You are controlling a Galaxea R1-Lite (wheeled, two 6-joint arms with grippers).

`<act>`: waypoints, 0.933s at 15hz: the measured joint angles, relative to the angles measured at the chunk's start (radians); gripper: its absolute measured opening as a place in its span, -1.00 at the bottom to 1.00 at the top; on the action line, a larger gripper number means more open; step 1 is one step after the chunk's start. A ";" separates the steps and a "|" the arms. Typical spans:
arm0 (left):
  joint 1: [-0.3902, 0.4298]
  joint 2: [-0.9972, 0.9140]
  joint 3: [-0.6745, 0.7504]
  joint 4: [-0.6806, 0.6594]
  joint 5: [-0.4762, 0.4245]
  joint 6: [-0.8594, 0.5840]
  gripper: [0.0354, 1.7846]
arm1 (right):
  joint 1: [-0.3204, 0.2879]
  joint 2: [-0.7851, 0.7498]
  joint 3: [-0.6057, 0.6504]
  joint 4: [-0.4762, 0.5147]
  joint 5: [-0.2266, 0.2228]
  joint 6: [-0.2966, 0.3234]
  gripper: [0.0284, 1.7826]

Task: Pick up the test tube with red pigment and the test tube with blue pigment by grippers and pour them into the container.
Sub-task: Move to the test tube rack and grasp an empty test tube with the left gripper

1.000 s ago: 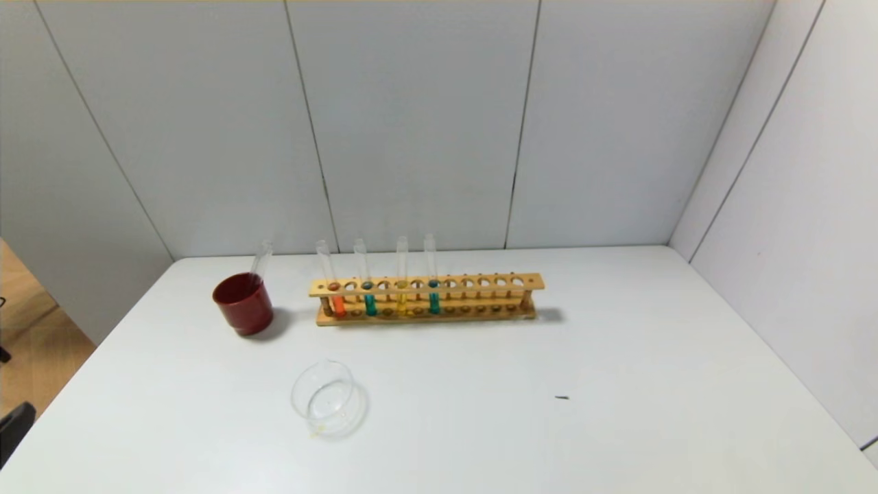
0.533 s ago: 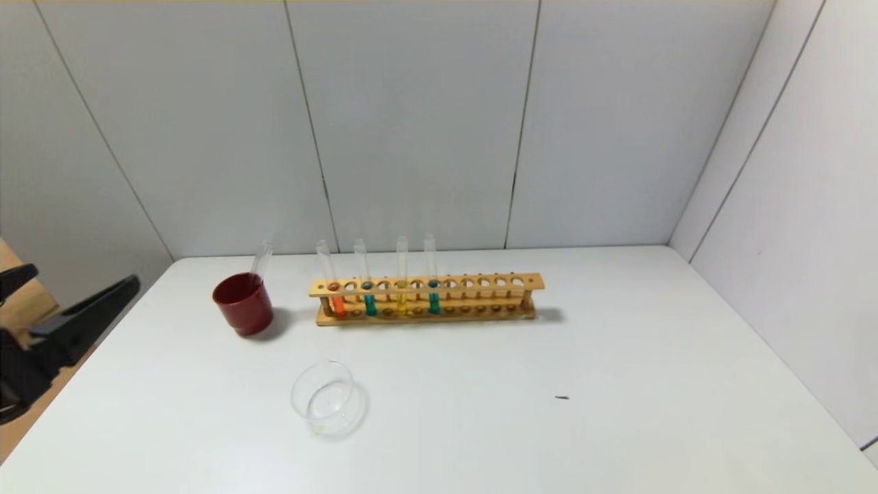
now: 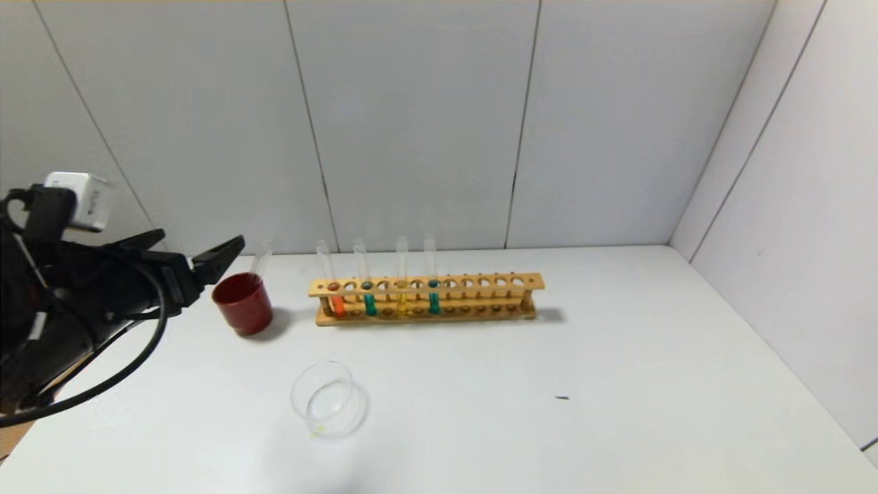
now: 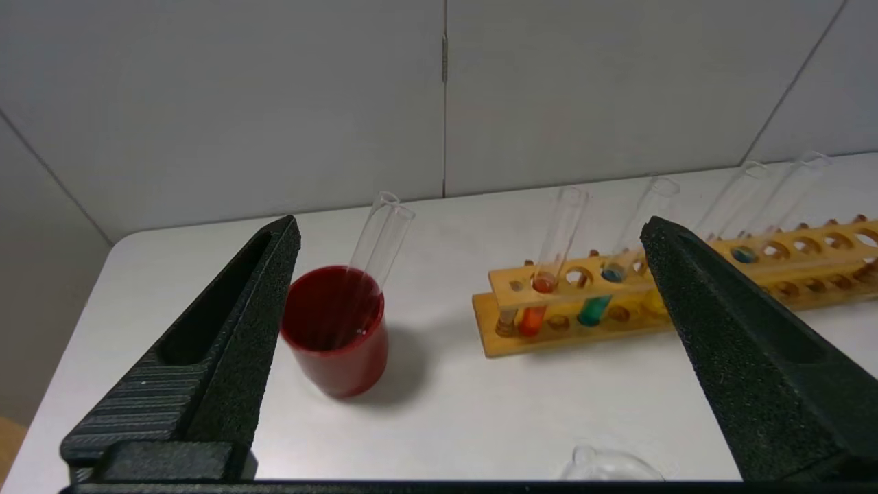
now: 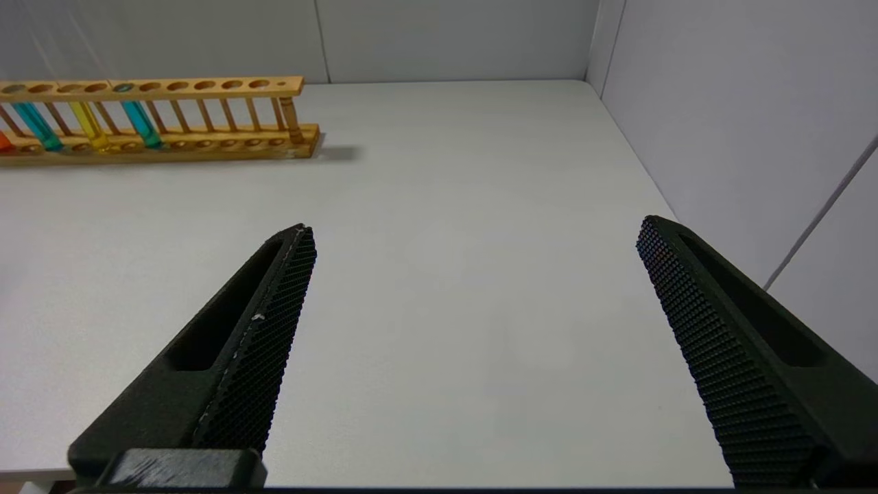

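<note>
The test tube with red pigment (image 3: 337, 300) stands at the left end of a wooden rack (image 3: 480, 283). Two test tubes with blue pigment (image 3: 370, 302) (image 3: 433, 300) stand in the rack, with a yellow tube (image 3: 402, 300) between them. The container (image 3: 328, 399), a low clear glass dish, sits in front of the rack. My left gripper (image 3: 201, 240) is open and empty, raised just left of the dark red cup (image 3: 243, 303). In the left wrist view the gripper (image 4: 471, 223) faces the dark red cup and the left end of the rack. My right gripper (image 5: 475, 226) is open over bare table.
The dark red cup holds two empty clear tubes (image 3: 260, 257) that lean right. The rack's right half has empty holes (image 5: 206, 86). A small dark speck (image 3: 562, 397) lies on the white table. Grey walls close the back and right sides.
My left arm has come in from the left edge, with its open gripper moving right toward the dark red cup. The tubes, rack and container have not moved.
</note>
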 joint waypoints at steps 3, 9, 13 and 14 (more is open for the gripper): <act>-0.032 0.183 -0.037 -0.166 0.002 0.005 0.96 | 0.000 0.000 0.000 0.000 0.000 0.000 0.92; -0.117 0.410 -0.126 -0.249 0.034 0.039 0.96 | 0.000 0.000 0.000 0.000 0.000 0.000 0.92; -0.175 0.487 -0.134 -0.253 0.090 0.038 0.96 | 0.000 0.000 0.000 0.000 0.000 0.000 0.92; -0.189 0.504 -0.134 -0.266 0.094 0.039 0.96 | 0.000 0.000 0.000 0.000 0.000 0.000 0.92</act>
